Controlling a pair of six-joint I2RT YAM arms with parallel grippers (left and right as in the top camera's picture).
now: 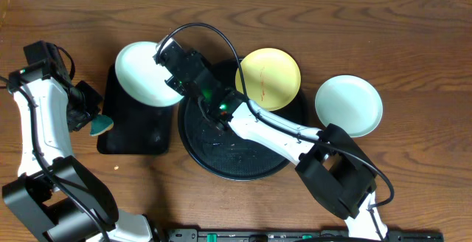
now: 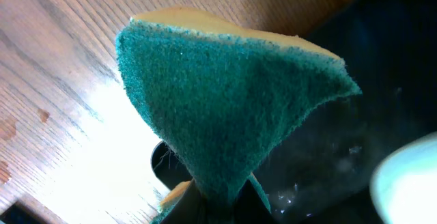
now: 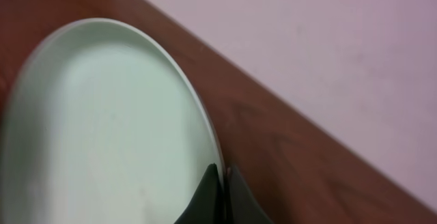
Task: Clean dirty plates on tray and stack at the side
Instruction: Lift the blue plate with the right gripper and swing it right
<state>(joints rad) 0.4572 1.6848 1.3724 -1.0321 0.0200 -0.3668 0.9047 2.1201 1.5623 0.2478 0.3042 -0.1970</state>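
My right gripper (image 1: 171, 80) is shut on the rim of a pale turquoise plate (image 1: 144, 72) and holds it tilted over the rectangular tray; the right wrist view shows the rim (image 3: 205, 128) pinched between the fingers (image 3: 222, 183). A pale yellow plate (image 1: 268, 78) with thin reddish marks leans on the far right rim of the round black tray (image 1: 221, 161). A second turquoise plate (image 1: 349, 105) lies on the table to the right. My left gripper (image 1: 94, 120) is shut on a green and yellow sponge (image 2: 225, 108), at the left edge of the rectangular tray.
A smaller rectangular black tray (image 1: 136, 135) lies left of the round tray, wet and shiny in the left wrist view (image 2: 355, 149). The table's far edge meets a pale wall (image 3: 341, 46). Black cables run from the right arm over the round tray.
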